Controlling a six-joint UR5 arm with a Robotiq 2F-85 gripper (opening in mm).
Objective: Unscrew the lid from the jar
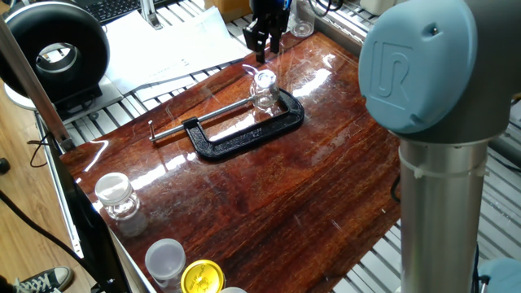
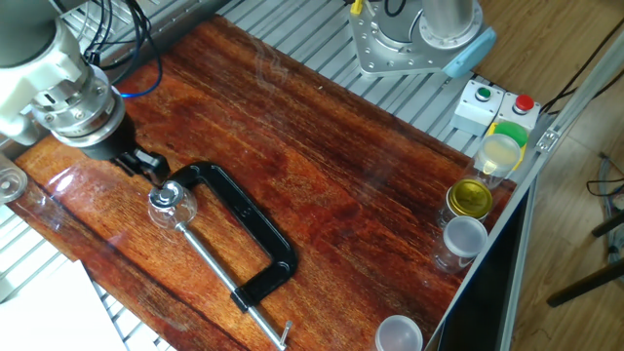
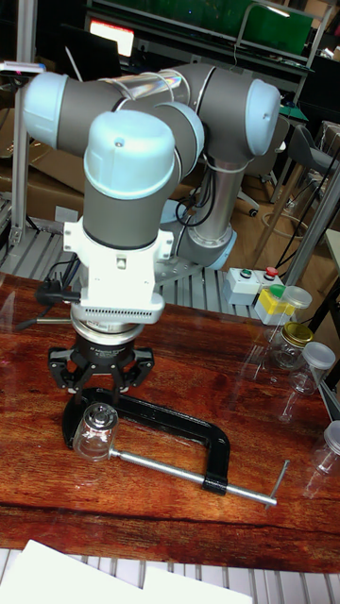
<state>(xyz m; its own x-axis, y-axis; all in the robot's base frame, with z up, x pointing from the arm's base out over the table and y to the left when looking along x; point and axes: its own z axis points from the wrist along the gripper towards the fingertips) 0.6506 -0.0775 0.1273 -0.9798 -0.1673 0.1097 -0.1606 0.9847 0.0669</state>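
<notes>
The glossy dark red-brown wooden table (image 1: pixel 269 195) carries everything. The grey and pale blue robot arm (image 3: pixel 127 179) reaches down over its far edge. Just below and in front of the gripper lies the black metal C-clamp (image 2: pixel 255 234) with its long silver screw. The black two-finger gripper (image 3: pixel 97 385) hangs open, holding nothing, directly above and slightly behind the small clear glass jar (image 3: pixel 94 436), which stands pinched in the C-clamp's mouth. The small round silver metal lid (image 2: pixel 164 196) sits on the jar, just under the gripper's fingertips and apart from them.
</notes>
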